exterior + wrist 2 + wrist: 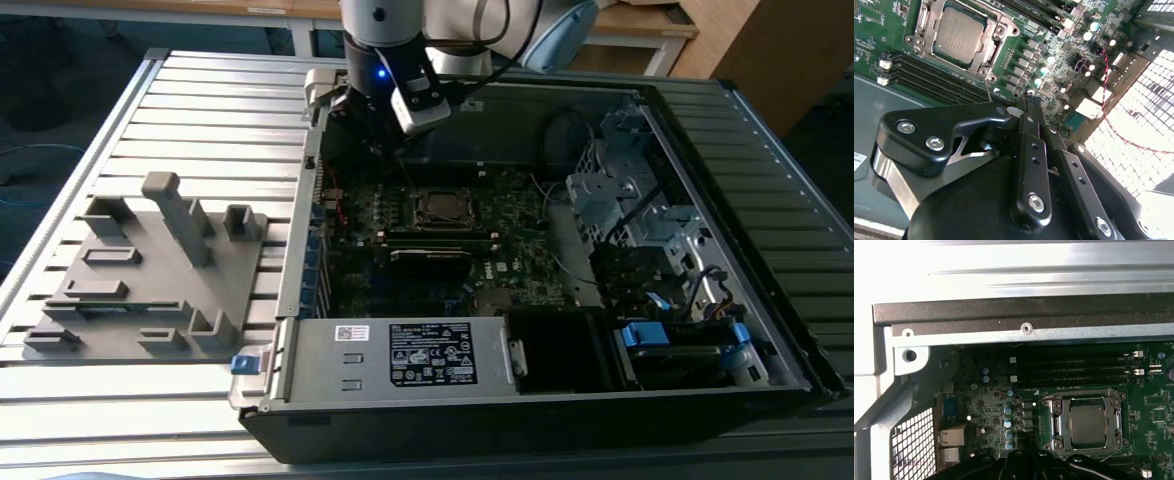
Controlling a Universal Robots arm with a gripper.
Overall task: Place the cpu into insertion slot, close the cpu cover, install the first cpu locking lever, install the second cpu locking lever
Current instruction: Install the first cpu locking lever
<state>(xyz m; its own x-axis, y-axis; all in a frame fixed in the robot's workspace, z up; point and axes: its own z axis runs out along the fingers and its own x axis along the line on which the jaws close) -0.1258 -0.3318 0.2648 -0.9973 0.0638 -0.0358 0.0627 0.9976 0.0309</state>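
The cpu lies flat in its socket on the green motherboard, its dull silver top showing in both wrist views. The shiny cpu cover lies down around it as a frame. A thin wire lever stands up beside the socket corner nearest my fingers. My gripper hovers above the board a short way from the socket, its black fingers pressed together with nothing between them. In the exterior view the gripper hangs over the board's far corner on that view's left, behind the cpu.
The open computer case walls in the board. Memory slots run alongside the socket. A drive cage and cables sit at the exterior view's right, a power supply in front. A grey fixture plate lies outside the case.
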